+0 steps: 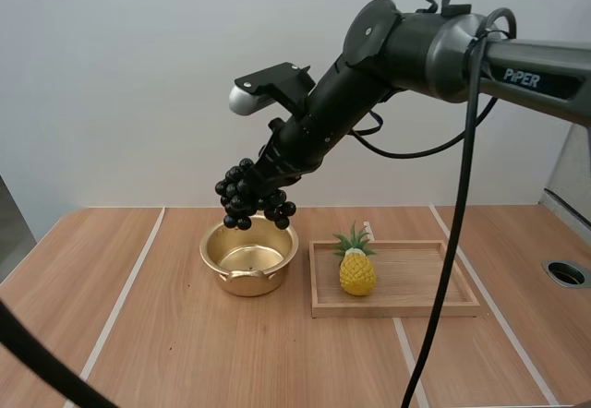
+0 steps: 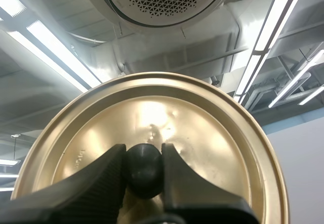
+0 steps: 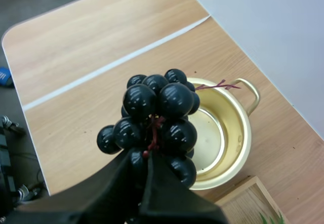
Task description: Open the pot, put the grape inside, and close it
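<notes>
In the high view, the right jaws are clenched on the grape bunch (image 1: 247, 198), just above the open pot (image 1: 247, 279) on the counter (image 1: 166, 353) (a tray (image 1: 397, 308) holding a pineapple (image 1: 357, 272) sits beside it). The left wrist view adds the left jaws grasping the lid (image 2: 202, 133) by its black knob (image 2: 144, 165).

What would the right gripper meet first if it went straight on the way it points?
Most likely the open gold pot: the right gripper, shut on the grape bunch, points down toward its mouth, though depth is hard to judge.
</notes>
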